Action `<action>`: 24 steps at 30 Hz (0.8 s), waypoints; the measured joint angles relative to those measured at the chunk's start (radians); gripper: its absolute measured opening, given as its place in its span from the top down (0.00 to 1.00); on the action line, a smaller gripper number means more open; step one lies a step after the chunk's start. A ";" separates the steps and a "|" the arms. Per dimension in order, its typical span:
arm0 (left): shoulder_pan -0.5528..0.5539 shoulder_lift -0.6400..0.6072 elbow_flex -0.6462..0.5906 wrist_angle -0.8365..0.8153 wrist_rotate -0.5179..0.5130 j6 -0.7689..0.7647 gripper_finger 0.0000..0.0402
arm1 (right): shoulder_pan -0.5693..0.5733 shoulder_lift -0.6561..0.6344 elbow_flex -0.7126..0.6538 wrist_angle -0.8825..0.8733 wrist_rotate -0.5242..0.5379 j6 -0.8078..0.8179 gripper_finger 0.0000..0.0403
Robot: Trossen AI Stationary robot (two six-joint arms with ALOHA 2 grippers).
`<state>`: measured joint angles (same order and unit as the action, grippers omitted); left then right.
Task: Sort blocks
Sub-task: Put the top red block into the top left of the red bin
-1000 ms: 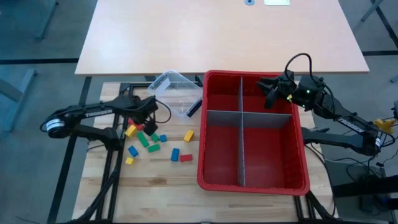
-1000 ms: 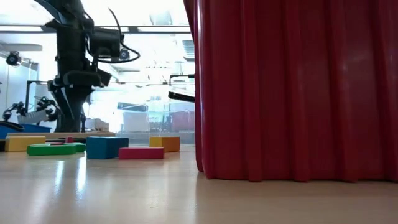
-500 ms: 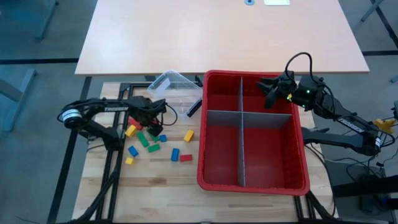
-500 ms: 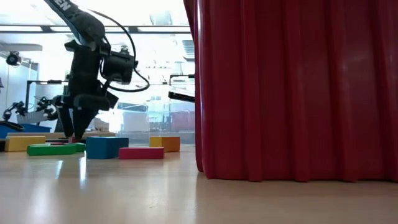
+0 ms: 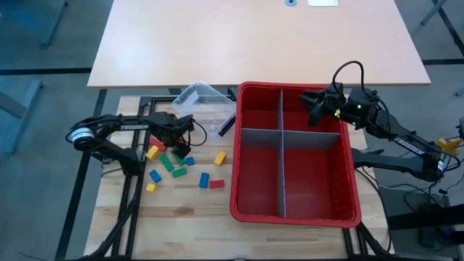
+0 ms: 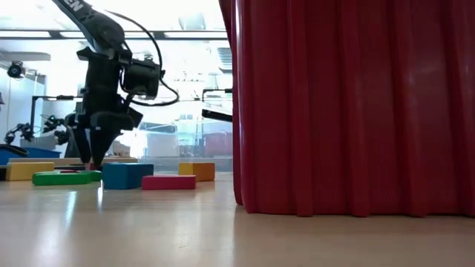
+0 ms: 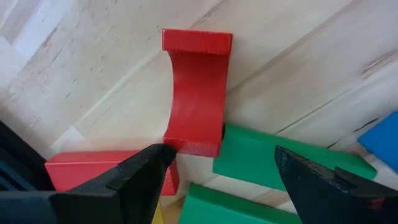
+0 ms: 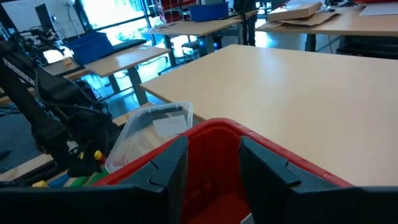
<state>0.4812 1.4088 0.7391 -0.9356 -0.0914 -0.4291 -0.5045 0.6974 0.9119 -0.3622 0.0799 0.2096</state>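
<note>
Red, yellow, green and blue blocks (image 5: 179,165) lie scattered on the wooden table left of the red bin (image 5: 233,181). My left gripper (image 5: 176,145) points down into the far part of the cluster, open, low over the wood (image 6: 90,157). In the left wrist view its fingers (image 7: 217,180) straddle the near end of a red arched block (image 7: 198,99), which lies flat, and a green block (image 7: 280,168); a red bar (image 7: 74,171) lies under one fingertip. My right gripper (image 5: 317,109) hovers open and nearly level over the bin's far right compartment (image 8: 214,168).
Grey dividers (image 5: 281,174) split the bin into compartments. A clear tub (image 5: 203,101) lies tipped at the far side of the blocks, with a black object (image 5: 226,125) beside it. A light tabletop (image 5: 254,43) stands beyond. In the low view the bin wall (image 6: 349,111) fills the right.
My left gripper has come down and a little toward the bin, onto the far part of the block cluster, then moved only slowly over the last half second. The blocks lie as before.
</note>
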 joint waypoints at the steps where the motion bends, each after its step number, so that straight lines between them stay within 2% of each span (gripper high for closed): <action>1: 0.000 -0.004 0.000 0.000 0.000 -0.001 0.32 | 0.000 0.000 0.000 0.000 0.000 0.000 0.69; 7: 0.003 -0.031 0.000 0.000 -0.008 -0.031 0.32 | 0.000 0.000 0.000 0.000 0.000 0.000 0.71; 13: 0.009 -0.049 0.000 0.000 -0.060 -0.043 0.32 | 0.000 0.000 0.000 0.000 0.000 0.008 0.72; 24: 0.085 0.000 -0.009 0.017 -0.064 0.007 0.32 | 0.000 0.000 0.000 -0.001 0.000 0.008 0.70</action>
<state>0.5659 1.4086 0.7300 -0.9184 -0.1558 -0.4225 -0.5045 0.6975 0.9119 -0.3628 0.0799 0.2173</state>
